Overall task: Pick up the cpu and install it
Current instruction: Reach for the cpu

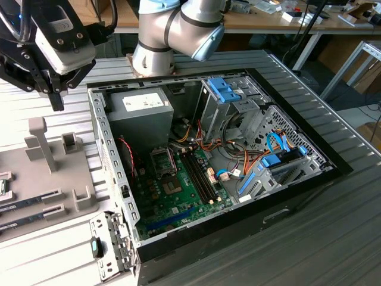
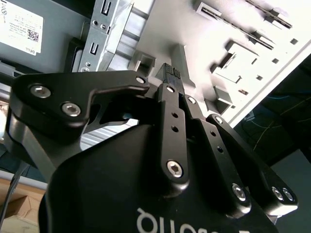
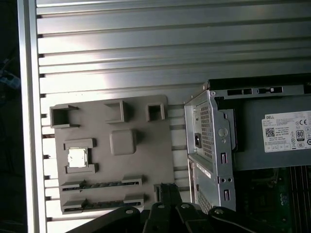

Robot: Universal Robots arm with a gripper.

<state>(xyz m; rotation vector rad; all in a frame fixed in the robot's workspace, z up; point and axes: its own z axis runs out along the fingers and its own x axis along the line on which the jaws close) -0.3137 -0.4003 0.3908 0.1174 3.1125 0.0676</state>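
The cpu point(image 3: 77, 158), a small square chip with a silver top, lies in a square recess of the grey holder plate point(image 3: 146, 165) in the first wrist view. My gripper point(image 1: 57, 102) hangs above this holder point(image 1: 36, 173) at the exterior view's left, its black fingers shut with nothing between them. Its fingertips point(image 3: 165, 190) show near the holder's edge beside the computer case, well apart from the cpu. The gripper point(image 2: 170, 73) looks shut in the second wrist view too. On the green motherboard the square processor socket point(image 1: 162, 159) sits inside the open case.
The open computer case point(image 1: 113, 173) lies on a ribbed metal table, with a grey power supply point(image 1: 140, 113), coloured cables and blue drive brackets point(image 1: 223, 88) inside. Two long dark memory sticks point(image 3: 102, 184) lie in the holder's slots. Upright grey posts point(image 1: 43, 143) stand on the holder.
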